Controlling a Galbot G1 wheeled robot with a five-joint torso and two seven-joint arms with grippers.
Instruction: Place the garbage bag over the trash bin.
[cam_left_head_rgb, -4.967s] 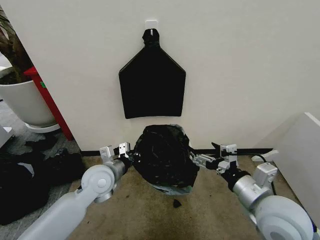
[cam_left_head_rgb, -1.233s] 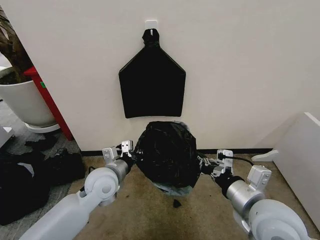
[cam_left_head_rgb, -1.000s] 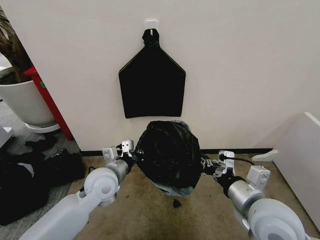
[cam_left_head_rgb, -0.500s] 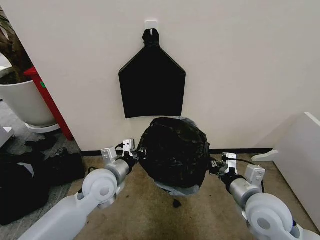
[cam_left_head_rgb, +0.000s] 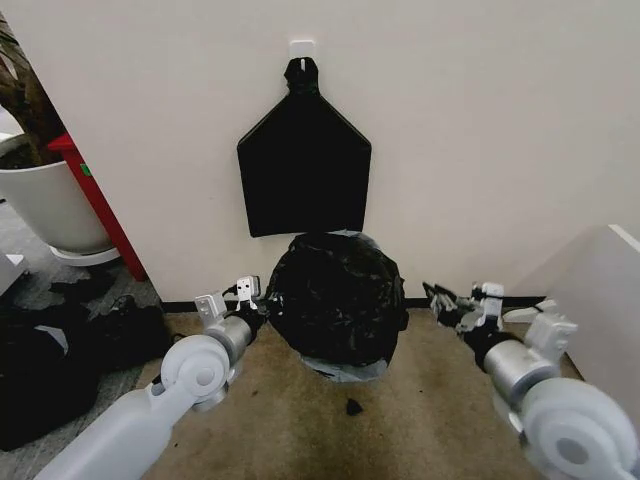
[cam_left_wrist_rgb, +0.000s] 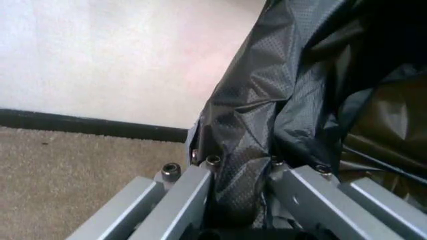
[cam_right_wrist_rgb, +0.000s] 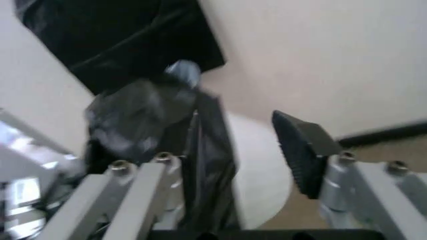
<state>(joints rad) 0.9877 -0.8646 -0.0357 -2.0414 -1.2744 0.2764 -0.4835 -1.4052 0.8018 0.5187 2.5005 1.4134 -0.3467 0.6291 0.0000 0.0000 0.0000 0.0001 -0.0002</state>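
The left gripper is clamped on a fold of the garbage bag at the bag's left flank, touching it, while the right gripper stands released with jaws spread, just beside the right flank and off the plastic. Beyond them the bag drapes upright over the trash bin, against the wall, so the left arm looks the nearer one for any further tug
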